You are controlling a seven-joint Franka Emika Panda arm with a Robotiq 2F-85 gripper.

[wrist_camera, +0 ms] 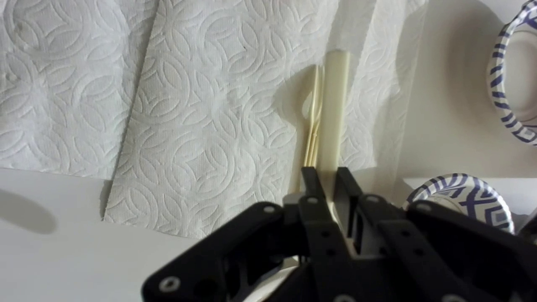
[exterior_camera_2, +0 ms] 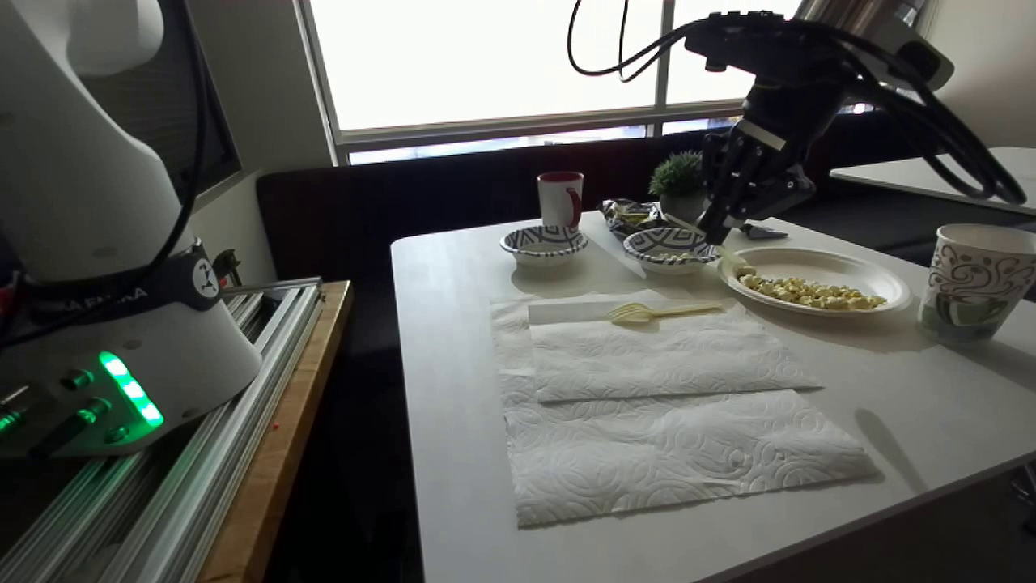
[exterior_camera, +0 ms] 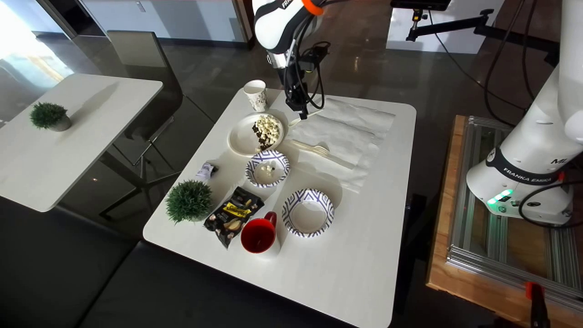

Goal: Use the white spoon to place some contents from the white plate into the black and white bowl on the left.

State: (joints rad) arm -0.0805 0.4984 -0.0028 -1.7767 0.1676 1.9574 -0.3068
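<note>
Bright light fills a wide window [exterior_camera_2: 486,65] behind a dark bench [exterior_camera_2: 461,188]; a pale, round-cornered counter [exterior_camera: 360,269] stands in front. On it sits the white plate [exterior_camera: 242,139], round and shallow, its half toward the paper towels [exterior_camera_2: 688,441] heaped with popcorn [exterior_camera: 268,129], cream-coloured and mixed with dark-brown bits. The white spoon [wrist_camera: 335,105] is slim, with a flat, blunt-ended handle; it slants, its lower end close by the plate's rim on the towel side, whether touching I cannot tell. Just beside the plate is the nearer patterned bowl [exterior_camera: 266,157], a little popcorn in its pale inside; the farther patterned bowl [exterior_camera: 308,219] lies past it, well apart from the plate. From above, the robot arm [exterior_camera: 271,28] slants down toward the plate's towel-side rim, and the tool [wrist_camera: 330,184] tips downward there, its black fingers [wrist_camera: 312,184] pinching the spoon's handle. Near the plate, a fork [exterior_camera_2: 670,311] lies on the towels, and a paper cup [exterior_camera: 256,95] stands upright on the side away from the bowls.
</note>
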